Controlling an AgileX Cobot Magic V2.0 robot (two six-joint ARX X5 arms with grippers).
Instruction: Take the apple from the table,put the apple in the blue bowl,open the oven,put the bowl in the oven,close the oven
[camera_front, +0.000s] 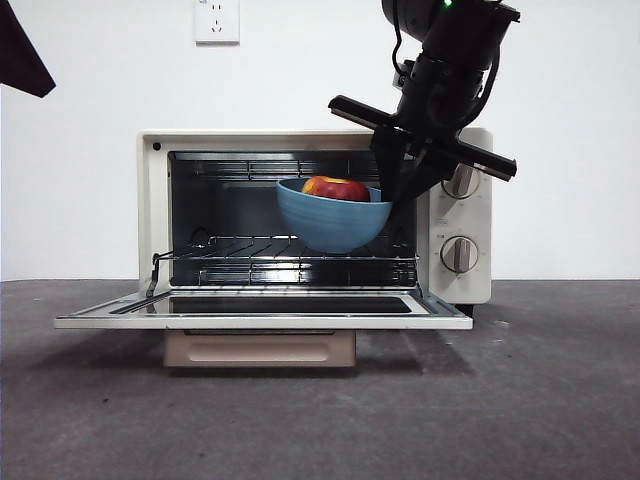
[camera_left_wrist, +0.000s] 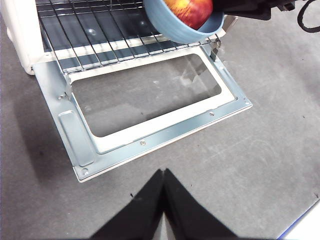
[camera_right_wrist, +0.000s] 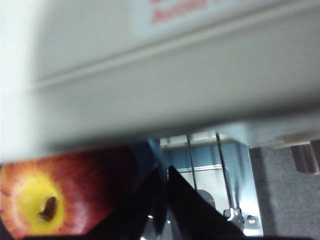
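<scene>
Carrying: my right tool (camera_front: 392, 196) was clamped on the rim of the blue bowl (camera_front: 332, 222), the apple (camera_front: 336, 188) riding inside it.
Position: bowl hung above the rack (camera_front: 290, 248), inside the oven (camera_front: 310, 215) mouth, not yet set down.
Grip reason: a rim pinch kept the bowl only slightly tilted, so the apple stayed put, I'd judge.
Door: the oven door (camera_front: 262, 311) lay flat open over the desk (camera_front: 320, 410).
Left tool (camera_left_wrist: 163, 200): jaws together, empty, parked above the desk clear of the door.

Cream-white boxy toaster oven (camera_right_wrist: 160, 75) is a blur in right wrist view, red label text unreadable. Round red-and-yellow apple (camera_right_wrist: 55, 200) cut off at frame edge. Wide matte blue bowl (camera_left_wrist: 175, 25) cropped in left wrist view.
</scene>
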